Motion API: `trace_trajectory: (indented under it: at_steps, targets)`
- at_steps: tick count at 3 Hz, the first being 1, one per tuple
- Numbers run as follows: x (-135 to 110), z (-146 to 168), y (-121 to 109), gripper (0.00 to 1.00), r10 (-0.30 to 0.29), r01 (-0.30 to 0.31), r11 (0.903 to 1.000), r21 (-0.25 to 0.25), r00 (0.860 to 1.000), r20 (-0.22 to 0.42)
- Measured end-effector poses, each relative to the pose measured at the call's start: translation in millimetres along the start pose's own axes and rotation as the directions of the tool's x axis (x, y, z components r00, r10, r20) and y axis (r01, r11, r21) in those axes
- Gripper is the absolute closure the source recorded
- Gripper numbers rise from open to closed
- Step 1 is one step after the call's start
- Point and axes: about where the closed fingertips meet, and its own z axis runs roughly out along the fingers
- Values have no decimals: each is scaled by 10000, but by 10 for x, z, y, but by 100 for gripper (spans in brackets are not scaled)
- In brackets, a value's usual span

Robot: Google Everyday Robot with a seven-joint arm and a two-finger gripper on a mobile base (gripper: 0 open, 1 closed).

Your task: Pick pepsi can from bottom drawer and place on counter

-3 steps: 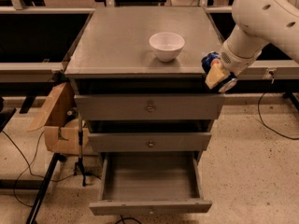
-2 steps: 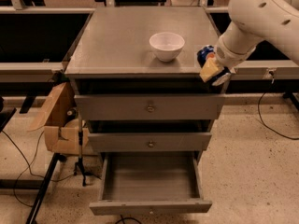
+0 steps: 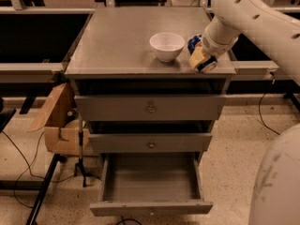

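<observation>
The gripper [image 3: 199, 55] is over the right front part of the grey counter [image 3: 122, 41], just right of the white bowl. It is shut on the blue pepsi can [image 3: 193, 44], which shows between its yellowish fingers [image 3: 198, 58], tilted and low over the counter. The bottom drawer [image 3: 150, 182] is pulled open below the two shut upper drawers, and its tray holds nothing that I can see.
A white bowl [image 3: 167, 46] stands on the counter next to the gripper. The two upper drawers [image 3: 150, 109] with round knobs are shut. A cardboard box [image 3: 58, 121] and a stand with cables are on the floor at the left. Dark tables flank the cabinet.
The gripper has carried the pepsi can to the left, from past the counter's right edge to over the counter beside the bowl.
</observation>
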Motion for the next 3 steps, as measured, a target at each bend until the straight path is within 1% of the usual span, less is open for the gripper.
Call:
trace_trajectory:
  at_steps: [1, 2, 3]
  targets:
    - [-71, 157, -34, 100, 163, -164, 9999, 47, 9999, 40]
    - [-79, 141, -39, 81, 168, -169, 9998, 50, 9999, 40]
    - [-8, 136, -119, 51, 461, -462, 9987, 209, 9989, 51]
